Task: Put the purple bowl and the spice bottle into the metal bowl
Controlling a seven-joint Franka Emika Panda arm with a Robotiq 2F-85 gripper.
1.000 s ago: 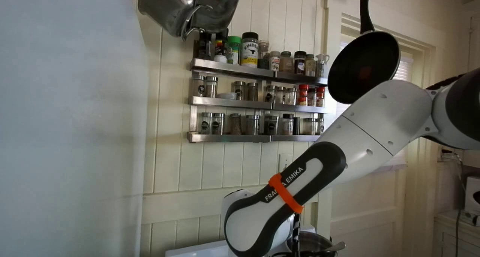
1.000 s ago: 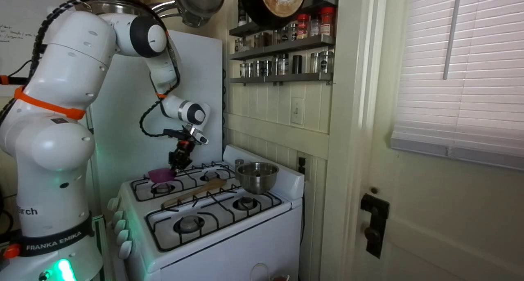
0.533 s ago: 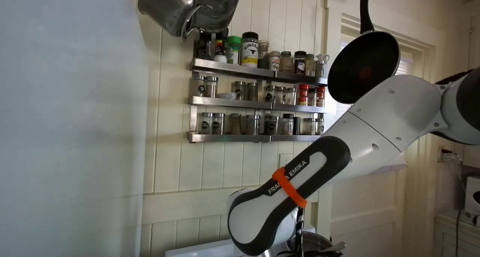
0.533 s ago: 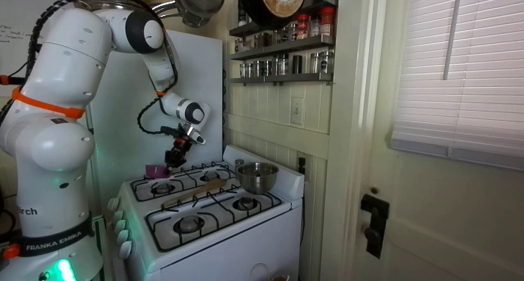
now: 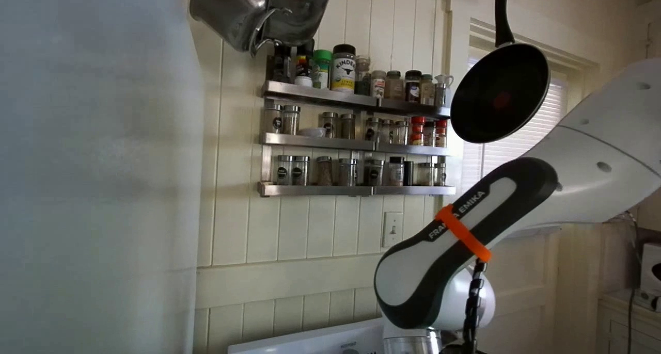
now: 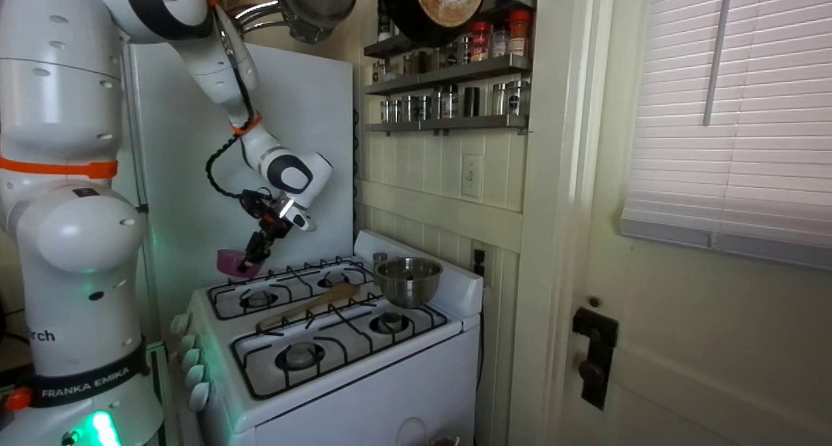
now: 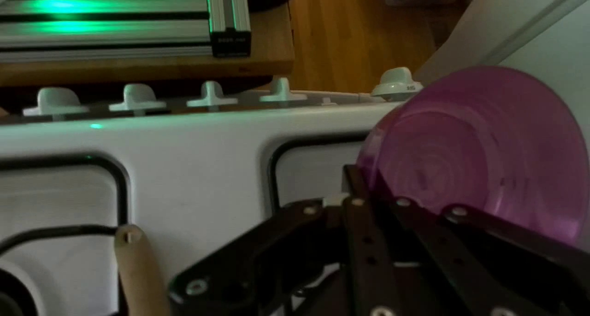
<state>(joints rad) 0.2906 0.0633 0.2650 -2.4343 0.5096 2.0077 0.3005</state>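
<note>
The glossy purple bowl (image 6: pixel 229 262) hangs above the left burners of the stove in an exterior view. My gripper (image 6: pixel 247 264) is shut on its rim, on the bowl's right side there. In the wrist view the gripper (image 7: pixel 368 183) pinches the rim of the purple bowl (image 7: pixel 465 150), with one finger outside and one inside; the bowl's inside faces the camera. The metal bowl (image 6: pixel 408 290) stands at the back of the stove. A small spice bottle (image 6: pixel 379 260) with a metal lid stands just behind it, partly hidden by it.
A wooden spoon (image 6: pixel 325 300) lies across the middle of the stove (image 6: pixel 364 381). Knobs (image 7: pixel 138 97) line its front edge. A white fridge side (image 6: pixel 312 108) rises behind the gripper. Pots (image 6: pixel 318 4), a pan (image 5: pixel 501 93) and spice shelves (image 5: pixel 320 189) hang above.
My gripper and the purple bowl have risen and moved left in the exterior view showing the stove, away from the metal bowl. The arm has drawn back. The metal bowl and spoon have not moved.
</note>
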